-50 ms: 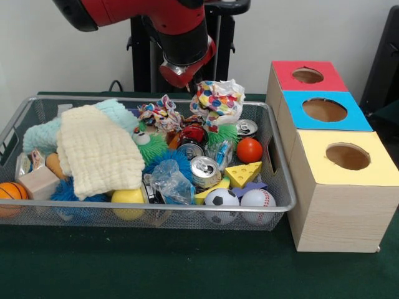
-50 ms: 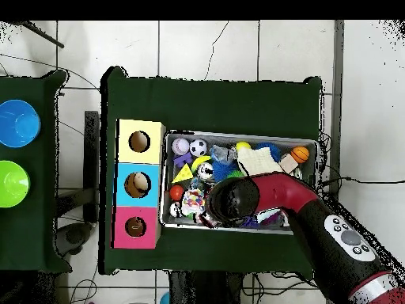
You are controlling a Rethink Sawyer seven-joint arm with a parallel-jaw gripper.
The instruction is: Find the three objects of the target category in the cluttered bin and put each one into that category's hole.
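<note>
The wire bin (image 1: 277, 187) sits on the green table (image 1: 156, 268), crammed with clutter: a cream cloth (image 1: 100, 152) over teal fluff, three silver cans (image 1: 204, 171), an orange ball (image 1: 249, 150), a soccer ball (image 1: 222, 198), a baseball (image 1: 257, 199), a small basketball (image 1: 11, 192), a yellow cheese wedge (image 1: 244, 174) and a polka-dot rag (image 1: 217, 98) at the far side. Right of the bin stands a wooden box with a red hole (image 1: 307, 76), a blue hole (image 1: 324, 110) and a yellow hole (image 1: 347, 156). The arm (image 1: 184, 37) hangs over the bin's far edge; whether the claw is wide or narrow, I cannot tell.

Blue bowl (image 2: 17, 123), green bowl (image 2: 12, 183)
</note>
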